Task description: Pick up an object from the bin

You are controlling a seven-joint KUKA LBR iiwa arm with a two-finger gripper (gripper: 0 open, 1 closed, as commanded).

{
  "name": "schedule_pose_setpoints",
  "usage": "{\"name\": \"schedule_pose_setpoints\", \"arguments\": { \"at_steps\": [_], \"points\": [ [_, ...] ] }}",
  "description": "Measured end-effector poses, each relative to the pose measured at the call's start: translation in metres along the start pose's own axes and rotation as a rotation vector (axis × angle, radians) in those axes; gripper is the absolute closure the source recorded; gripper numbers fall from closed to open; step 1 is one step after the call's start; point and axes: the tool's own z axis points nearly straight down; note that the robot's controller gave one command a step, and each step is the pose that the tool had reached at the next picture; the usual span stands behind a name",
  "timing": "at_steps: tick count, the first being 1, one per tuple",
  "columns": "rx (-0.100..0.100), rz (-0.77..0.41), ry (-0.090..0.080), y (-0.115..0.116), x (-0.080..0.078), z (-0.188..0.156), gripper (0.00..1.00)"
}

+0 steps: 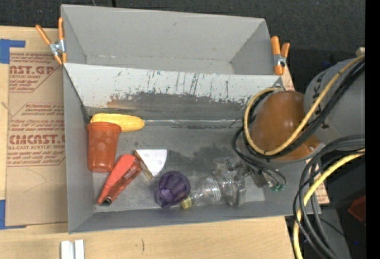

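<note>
Claw (236, 186) just beside clear bottle (208, 192)

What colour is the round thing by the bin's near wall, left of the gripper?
Purple; the round thing shows best in the overhead camera view.

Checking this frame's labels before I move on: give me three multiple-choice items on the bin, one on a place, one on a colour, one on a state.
1. Which thing lies nearest the gripper? A orange cup; B clear plastic thing; C yellow banana.
2. What colour is the ribbed ball by the front wall? A green; B purple; C white.
3. How is the orange-red tapered thing placed? A standing upright; B hanging over the rim; C lying aslant on the floor.
Answers: B, it lies right beside the gripper at front right; B, the ball is plainly purple; C, its whole length rests on the floor.
</note>
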Motion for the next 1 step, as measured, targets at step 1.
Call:
{"name": "schedule_pose_setpoints", "arguments": {
  "at_steps": [1],
  "points": [
    [0.0,0.0,0.0,0.0,0.0,0.0,1.0]
  ]
}}
